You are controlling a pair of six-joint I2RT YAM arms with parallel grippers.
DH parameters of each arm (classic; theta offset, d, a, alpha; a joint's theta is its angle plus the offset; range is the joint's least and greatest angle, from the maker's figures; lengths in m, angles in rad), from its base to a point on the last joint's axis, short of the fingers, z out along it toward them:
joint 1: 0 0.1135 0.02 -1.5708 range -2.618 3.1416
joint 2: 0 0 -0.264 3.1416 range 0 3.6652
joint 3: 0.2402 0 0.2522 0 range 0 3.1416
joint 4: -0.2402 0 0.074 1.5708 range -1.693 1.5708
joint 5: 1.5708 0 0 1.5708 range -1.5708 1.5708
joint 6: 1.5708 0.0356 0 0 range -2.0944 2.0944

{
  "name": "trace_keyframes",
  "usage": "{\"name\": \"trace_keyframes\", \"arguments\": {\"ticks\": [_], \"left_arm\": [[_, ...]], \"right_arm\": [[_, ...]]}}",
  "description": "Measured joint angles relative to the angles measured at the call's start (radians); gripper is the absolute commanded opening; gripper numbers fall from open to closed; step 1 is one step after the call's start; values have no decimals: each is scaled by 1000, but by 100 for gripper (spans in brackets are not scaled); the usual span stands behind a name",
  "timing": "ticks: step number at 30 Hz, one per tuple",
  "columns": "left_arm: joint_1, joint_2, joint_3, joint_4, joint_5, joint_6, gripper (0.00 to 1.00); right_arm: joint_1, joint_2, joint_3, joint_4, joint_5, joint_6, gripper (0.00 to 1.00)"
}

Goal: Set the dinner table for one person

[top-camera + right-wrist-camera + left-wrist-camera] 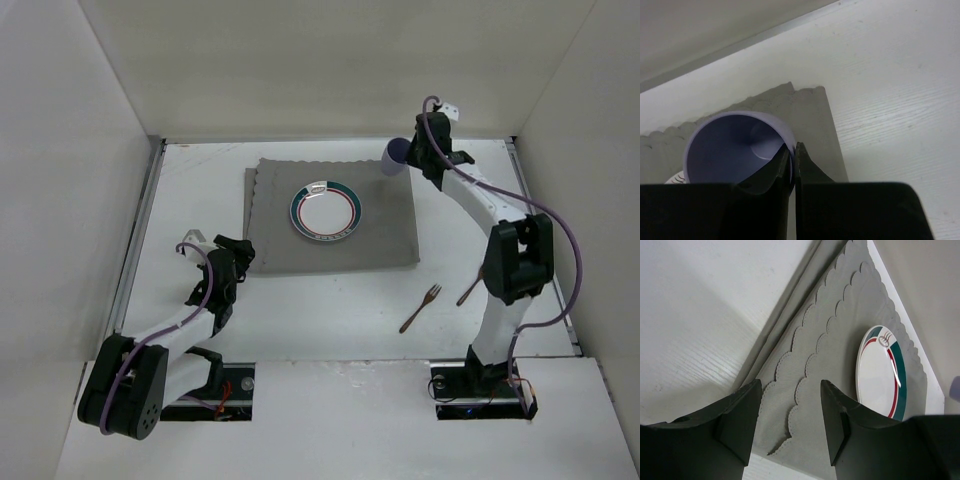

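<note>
Dinner table (330,300), partly laid for one.

The table is a large, flat, plain white rectangle with thin metal rails along its left and right edges. A grey cloth mat (380,235) with scalloped edges lies flat in its far middle, and a round white plate (325,212) with a green and red rim sits on the mat, left of the mat's centre. A lilac cup (396,155) is at the mat's far right corner, its rim pinched by the right gripper (792,150). A brown fork (420,308) lies aslant on bare white toward the near right corner, and a second brown utensil (470,288) just beside it is partly hidden.
</note>
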Motion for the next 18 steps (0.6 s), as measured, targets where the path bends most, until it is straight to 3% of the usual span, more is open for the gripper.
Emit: {"name": "trace_keyframes", "arguments": {"ticks": [12, 18], "left_arm": [[2, 13, 0, 1, 4, 0, 48], [3, 18, 0, 0, 5, -1, 48]], "right_arm": [[13, 241, 215, -150, -10, -52, 9], [22, 288, 271, -188, -16, -63, 13]]}}
